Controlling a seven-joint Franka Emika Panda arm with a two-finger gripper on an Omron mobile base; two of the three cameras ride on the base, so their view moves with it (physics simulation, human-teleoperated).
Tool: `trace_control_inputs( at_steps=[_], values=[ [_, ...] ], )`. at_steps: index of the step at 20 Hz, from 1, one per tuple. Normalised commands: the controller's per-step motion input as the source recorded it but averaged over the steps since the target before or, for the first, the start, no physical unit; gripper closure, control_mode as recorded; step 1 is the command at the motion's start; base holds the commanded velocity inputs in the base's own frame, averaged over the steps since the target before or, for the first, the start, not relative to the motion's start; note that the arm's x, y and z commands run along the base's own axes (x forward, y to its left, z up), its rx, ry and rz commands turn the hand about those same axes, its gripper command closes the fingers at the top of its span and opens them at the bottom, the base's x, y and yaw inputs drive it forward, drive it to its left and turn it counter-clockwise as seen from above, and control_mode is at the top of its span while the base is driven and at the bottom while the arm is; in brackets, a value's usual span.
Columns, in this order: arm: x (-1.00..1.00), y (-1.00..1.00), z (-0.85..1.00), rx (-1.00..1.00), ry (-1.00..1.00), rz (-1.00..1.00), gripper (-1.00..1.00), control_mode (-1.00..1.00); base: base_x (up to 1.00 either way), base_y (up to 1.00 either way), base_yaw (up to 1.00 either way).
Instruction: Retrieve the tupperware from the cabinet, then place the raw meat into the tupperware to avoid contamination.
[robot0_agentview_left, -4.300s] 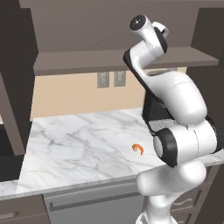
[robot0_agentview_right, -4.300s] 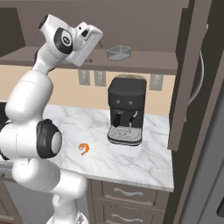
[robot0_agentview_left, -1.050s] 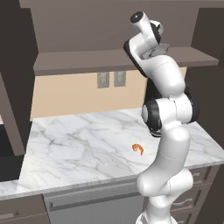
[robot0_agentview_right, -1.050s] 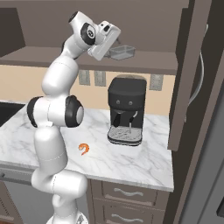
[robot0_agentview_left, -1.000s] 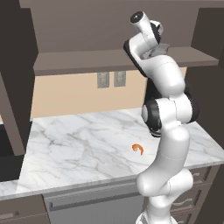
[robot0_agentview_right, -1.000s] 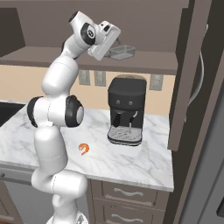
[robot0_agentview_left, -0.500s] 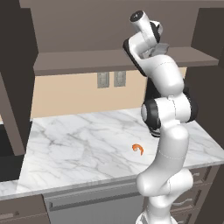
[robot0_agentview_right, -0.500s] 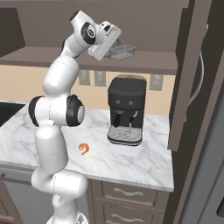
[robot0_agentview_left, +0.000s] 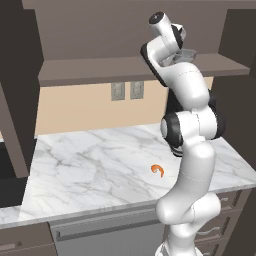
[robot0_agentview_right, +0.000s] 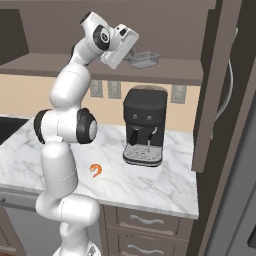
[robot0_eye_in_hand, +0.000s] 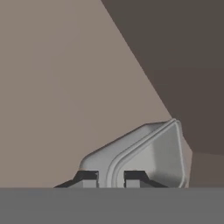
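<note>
Now the gripper (robot0_eye_in_hand: 110, 178) is clamped on the near rim of the tupperware (robot0_eye_in_hand: 148, 154), whose body runs toward the frame's right, on the cabinet (robot0_agentview_right: 170, 67) shelf; raw meat (robot0_agentview_right: 97, 170) lies lower left on the counter.

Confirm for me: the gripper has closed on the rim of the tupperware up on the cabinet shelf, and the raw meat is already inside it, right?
Not quite. The gripper is shut on the tupperware rim on the cabinet shelf, but the raw meat lies on the marble counter, as the right base view shows.
</note>
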Motion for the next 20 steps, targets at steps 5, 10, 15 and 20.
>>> trace_control_inputs(
  at_steps=[5,10,15,20],
  values=[
    [0.03,-0.03,-0.12,0.0,0.0,0.0,1.0,-1.0,0.0,0.0,0.0],
    [0.01,-0.03,-0.12,0.0,0.0,0.0,1.0,-1.0,0.0,0.0,0.0],
    [0.0,0.0,-0.03,0.0,-0.03,0.0,1.0,-1.0,0.0,0.0,0.0],
    [0.0,0.0,0.0,-0.01,-0.1,0.0,1.0,-1.0,0.0,0.0,0.0]
  ],
)
